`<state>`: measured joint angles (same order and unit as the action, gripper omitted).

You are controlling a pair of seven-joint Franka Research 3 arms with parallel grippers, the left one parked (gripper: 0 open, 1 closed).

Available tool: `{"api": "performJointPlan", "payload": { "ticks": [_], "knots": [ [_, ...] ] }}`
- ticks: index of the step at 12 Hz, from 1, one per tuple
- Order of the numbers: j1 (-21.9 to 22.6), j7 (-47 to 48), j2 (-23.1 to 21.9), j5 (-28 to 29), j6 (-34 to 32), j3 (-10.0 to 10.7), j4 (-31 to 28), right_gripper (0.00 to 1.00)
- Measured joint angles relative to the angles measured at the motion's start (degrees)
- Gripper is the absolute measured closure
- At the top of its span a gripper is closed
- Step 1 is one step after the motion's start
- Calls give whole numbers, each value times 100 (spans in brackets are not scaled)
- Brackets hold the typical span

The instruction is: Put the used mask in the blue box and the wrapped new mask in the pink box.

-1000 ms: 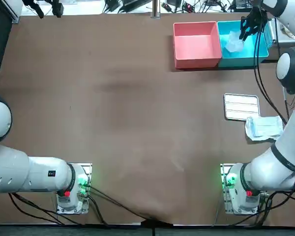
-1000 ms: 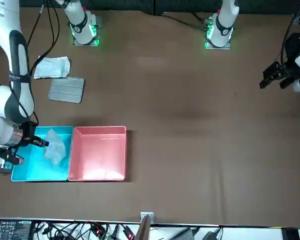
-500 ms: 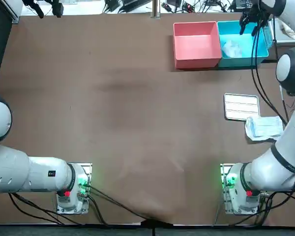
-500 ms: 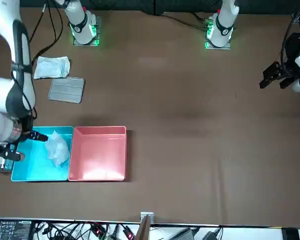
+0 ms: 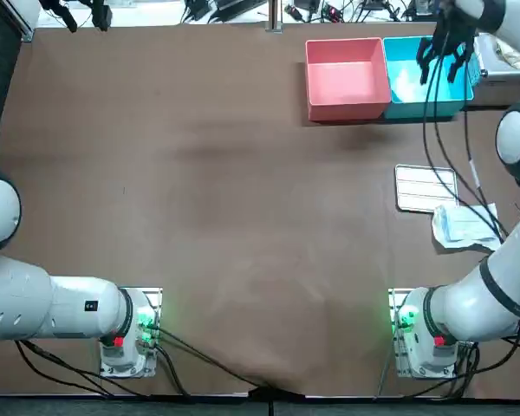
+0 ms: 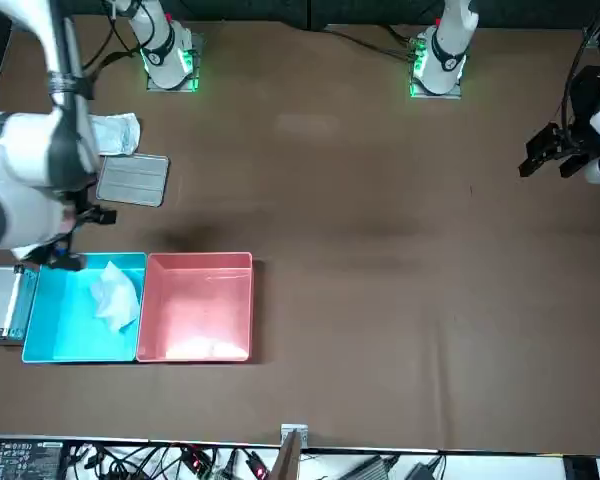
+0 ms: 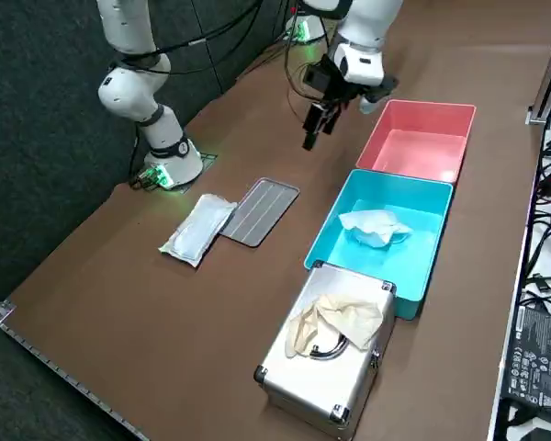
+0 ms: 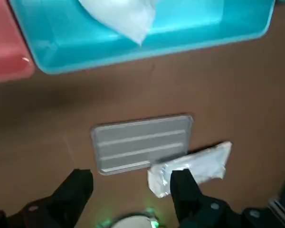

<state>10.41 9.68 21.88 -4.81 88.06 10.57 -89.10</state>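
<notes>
Right fingers (image 8: 183, 190) wide apart, empty, above table (image 8: 228, 80).

2 boxes (image 7: 418, 138) (image 7: 372, 265) | 2 masks (image 7: 375, 227) (image 7: 198, 229) | 1 tray (image 7: 260, 211) | 1 metal case (image 7: 298, 390)

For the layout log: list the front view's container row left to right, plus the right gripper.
Metal case, blue box, pink box. Right gripper, jaws open, hangs near the blue box's robot-side edge.

A grey ribbed tray (image 5: 425, 187) lies flat on the brown desk (image 5: 243, 173), near its right edge. At the far right corner of the desk stands a metal case (image 7: 323, 367). A crumpled beige cloth (image 7: 338, 317) lies on its lid.
</notes>
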Motion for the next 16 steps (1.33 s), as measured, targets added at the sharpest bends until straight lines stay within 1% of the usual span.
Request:
{"api": "performJointPlan", "payload": {
  "ticks": [2, 3, 6, 9, 12, 16],
  "knots": [
    [356, 297, -308, -531, -5, -6, -789, 0],
    [628, 528, -670, -896, 19, -10, -1606, 0],
    [695, 618, -1355, -1036, 406, 1, -2829, 0],
    [594, 628, -1921, -1415, 908, 29, -4041, 0],
    [561, 957, -2073, -1841, 1337, 32, -4929, 0],
    [577, 1781, -2074, -2507, 1927, 1, -5807, 0]
  ]
}}
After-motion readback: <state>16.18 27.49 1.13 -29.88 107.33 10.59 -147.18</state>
